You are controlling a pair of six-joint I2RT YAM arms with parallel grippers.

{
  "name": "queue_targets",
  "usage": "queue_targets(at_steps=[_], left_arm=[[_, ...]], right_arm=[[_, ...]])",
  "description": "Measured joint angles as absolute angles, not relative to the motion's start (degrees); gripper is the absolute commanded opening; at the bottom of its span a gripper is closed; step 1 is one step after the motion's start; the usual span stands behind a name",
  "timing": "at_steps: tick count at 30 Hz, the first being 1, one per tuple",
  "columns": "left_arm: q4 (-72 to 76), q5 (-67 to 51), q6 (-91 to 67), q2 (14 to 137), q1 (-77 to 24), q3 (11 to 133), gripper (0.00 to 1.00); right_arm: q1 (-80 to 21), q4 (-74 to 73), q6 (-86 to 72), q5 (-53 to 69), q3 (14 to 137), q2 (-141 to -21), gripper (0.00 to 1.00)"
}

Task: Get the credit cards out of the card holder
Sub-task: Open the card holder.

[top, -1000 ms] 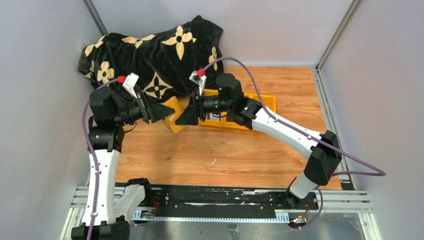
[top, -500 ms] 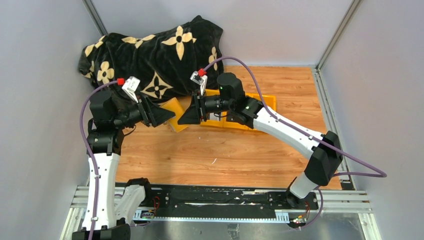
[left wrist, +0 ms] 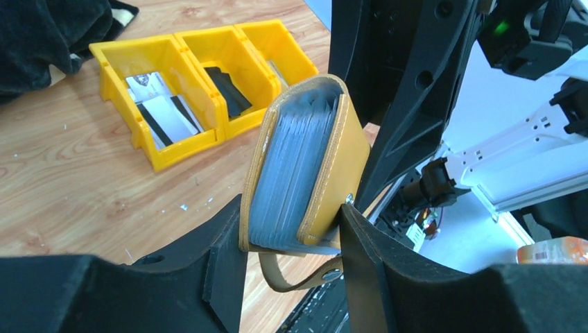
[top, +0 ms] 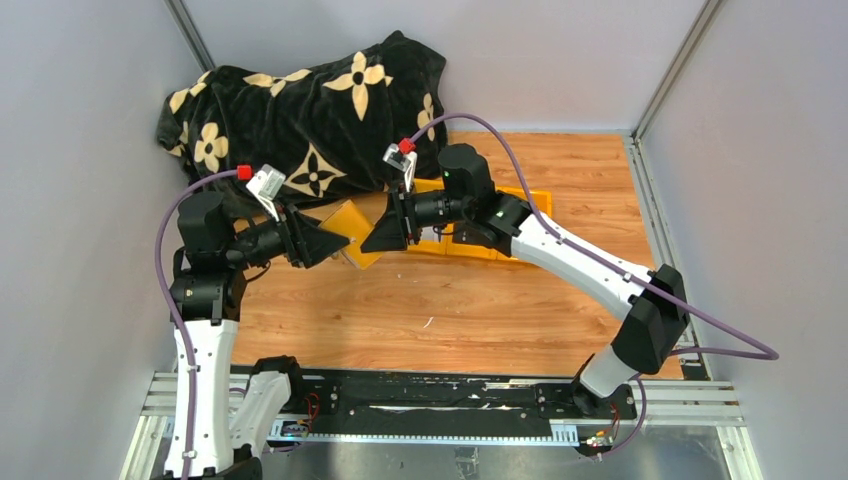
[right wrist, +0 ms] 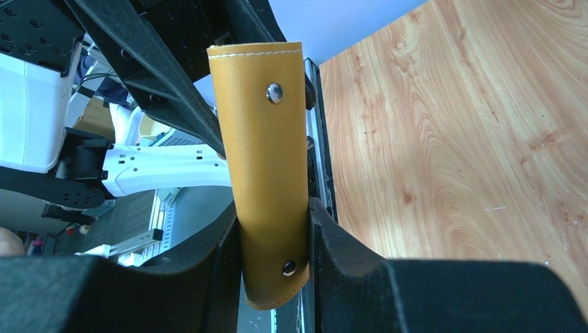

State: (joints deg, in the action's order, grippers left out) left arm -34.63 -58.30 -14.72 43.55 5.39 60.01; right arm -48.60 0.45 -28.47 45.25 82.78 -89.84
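The card holder (left wrist: 336, 159) is up in the air over the counter (top: 450, 300), between the two arms. The left claw (left wrist: 291, 215) is clenched on its thick part, where the clear pockets show. The right claw (right wrist: 274, 211) is clenched on its tan flap with the two snaps. Behind them, a pale credit card (left wrist: 163, 111) with dark stripes lies in an end box of the yellow bin (left wrist: 182, 149).
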Motion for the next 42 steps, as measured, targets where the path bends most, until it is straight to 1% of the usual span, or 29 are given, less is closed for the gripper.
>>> queue_targets(at_steps=[3,5,7,8,11,15,17,23,24,25,27,31,37,40,42], left_arm=[[-36.3,-58.5,-12.9,43.5,5.4,60.0,0.46],[-37.2,-58.7,-11.9,43.5,5.4,60.0,0.6],[-38.1,-58.7,-10.3,43.4,5.4,59.7,0.69],[-38.7,-58.6,-9.4,43.2,5.4,59.3,0.72],[-41.4,-58.6,-7.9,42.4,5.4,58.1,0.76],[-42.9,-56.9,-7.2,42.3,5.4,58.0,0.72],[-43.0,-56.3,-7.4,42.7,5.4,58.0,0.73],[-42.2,-55.9,-10.0,44.8,5.4,58.1,0.91],[-41.9,-55.7,-10.5,44.9,5.4,58.1,0.96],[-41.6,-55.3,-11.0,44.8,5.4,58.1,0.98],[-40.3,-54.2,-12.3,44.6,5.3,58.1,0.96],[-37.1,-48.9,-15.4,43.9,4.3,58.1,0.87],[-30.0,-39.5,-20.2,42.4,4.2,56.6,0.7],[-28.3,-36.5,-21.2,42.4,4.3,56.5,0.59],[-28.2,-34.5,-21.3,42.2,4.2,56.5,0.55]], right_arm=[[-48.1,0.0,-28.2,45.7,82.8,-89.8,0.0],[-47.7,-0.2,-28.1,46.1,82.8,-89.8,0.0],[-47.2,-0.1,-28.4,46.3,82.8,-89.5,0.0],[-46.7,-0.1,-28.6,46.2,82.8,-89.2,0.0],[-44.1,0.5,-29.1,43.8,82.8,-88.1,0.0],[-41.8,1.6,-29.5,42.1,82.8,-87.5,0.0],[-41.8,2.0,-29.8,42.1,82.7,-87.5,0.0],[-42.0,3.2,-30.9,42.4,82.2,-87.5,0.0],[-42.0,3.4,-31.1,42.4,82.1,-87.5,0.0],[-42.1,3.6,-31.5,42.4,82.0,-87.5,0.0],[-42.4,4.2,-32.0,42.3,82.0,-87.6,0.0],[-43.9,5.4,-33.5,41.4,82.0,-88.0,0.0],[-46.7,6.5,-38.2,36.8,82.0,-89.0,0.0],[-47.2,8.1,-41.3,34.4,81.1,-89.0,0.0],[-47.3,8.4,-42.7,33.6,80.6,-89.0,0.0]])
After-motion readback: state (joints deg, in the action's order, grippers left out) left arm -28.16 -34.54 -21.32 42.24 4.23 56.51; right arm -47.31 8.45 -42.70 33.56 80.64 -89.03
